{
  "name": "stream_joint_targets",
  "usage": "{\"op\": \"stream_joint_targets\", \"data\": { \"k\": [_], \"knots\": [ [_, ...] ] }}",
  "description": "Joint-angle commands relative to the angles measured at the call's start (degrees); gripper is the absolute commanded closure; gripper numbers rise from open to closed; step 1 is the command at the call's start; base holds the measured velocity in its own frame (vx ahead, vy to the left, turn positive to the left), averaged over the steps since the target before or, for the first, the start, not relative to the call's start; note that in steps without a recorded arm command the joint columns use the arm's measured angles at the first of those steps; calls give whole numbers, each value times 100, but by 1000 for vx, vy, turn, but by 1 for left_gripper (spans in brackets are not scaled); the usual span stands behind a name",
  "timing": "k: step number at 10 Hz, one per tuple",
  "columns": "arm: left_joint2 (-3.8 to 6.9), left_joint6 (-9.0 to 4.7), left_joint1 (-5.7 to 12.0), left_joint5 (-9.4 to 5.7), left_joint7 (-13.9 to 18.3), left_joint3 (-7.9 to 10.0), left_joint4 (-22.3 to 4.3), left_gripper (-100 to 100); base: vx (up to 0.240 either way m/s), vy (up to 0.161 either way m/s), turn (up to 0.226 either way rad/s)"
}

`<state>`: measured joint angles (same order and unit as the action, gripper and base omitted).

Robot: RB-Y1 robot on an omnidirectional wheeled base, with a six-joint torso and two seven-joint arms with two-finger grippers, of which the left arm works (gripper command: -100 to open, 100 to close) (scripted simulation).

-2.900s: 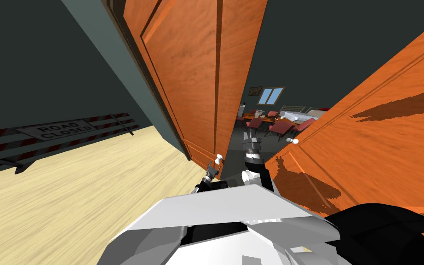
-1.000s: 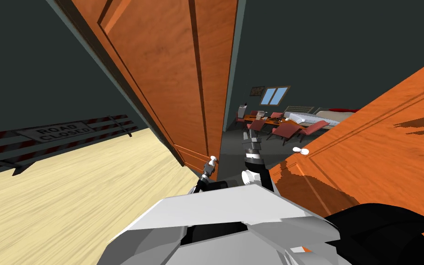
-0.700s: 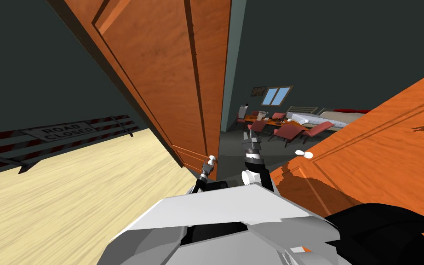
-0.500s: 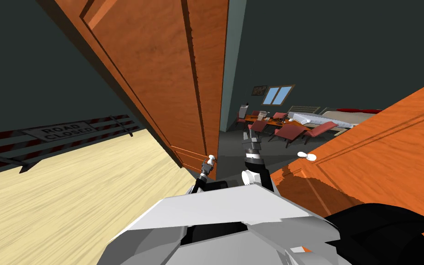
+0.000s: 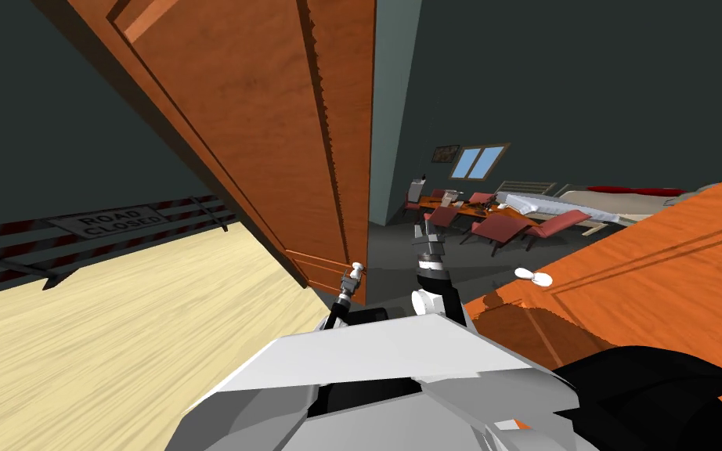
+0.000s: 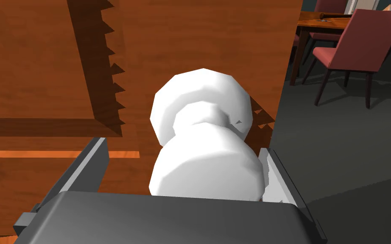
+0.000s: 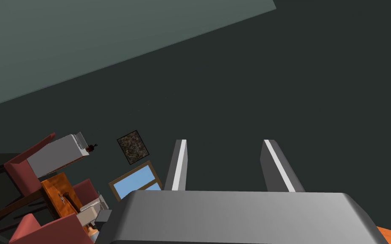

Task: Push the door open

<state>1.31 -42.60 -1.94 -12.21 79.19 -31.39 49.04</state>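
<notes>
Dark-walled room with red chairs (image 5: pixel 500 227) showed ahead | orange door leaf (image 5: pixel 258 133) stood part open at our left | left gripper (image 6: pixel 182 147): fingers were spread around its white knob (image 6: pixel 203 127), not pinching | right gripper (image 7: pixel 224 144): spread, idle | we judged: mid-push, next needs steady forward pressure

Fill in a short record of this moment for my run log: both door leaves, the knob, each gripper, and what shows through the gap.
left door leaf: orange-brown wood, standing partly open
knob: white, near that leaf's free edge, between the left gripper's fingers
left gripper: open, straddling the knob; one finger close against it, the other apart
right gripper: open, holding nothing, raised toward the gap
right door leaf: orange-brown, also ajar, with a second knob
through the gap: dark floor, table, red chairs
</notes>
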Motion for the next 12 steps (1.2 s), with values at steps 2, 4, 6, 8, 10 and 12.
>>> {"op": "stream_joint_targets", "data": {
  "k": [2, 4, 6, 8, 10, 12],
  "knots": [
    [-2, -80, 58, -127, -47, 256, -62, 100, 104, -111, 41],
    [-34, -86, 64, -175, -73, 341, -67, 100, 88, -120, 54],
    [-86, -95, 73, -237, -106, 452, -72, 100, 97, -130, 38],
    [-136, -102, 79, -285, -132, 538, -77, 100, 97, -163, 65],
    [-183, -107, 84, -323, -153, 605, -80, 100, 106, -154, 48],
    [-44, -79, 77, -356, -193, 677, -76, 100, 67, -62, 28]
  ]
}}
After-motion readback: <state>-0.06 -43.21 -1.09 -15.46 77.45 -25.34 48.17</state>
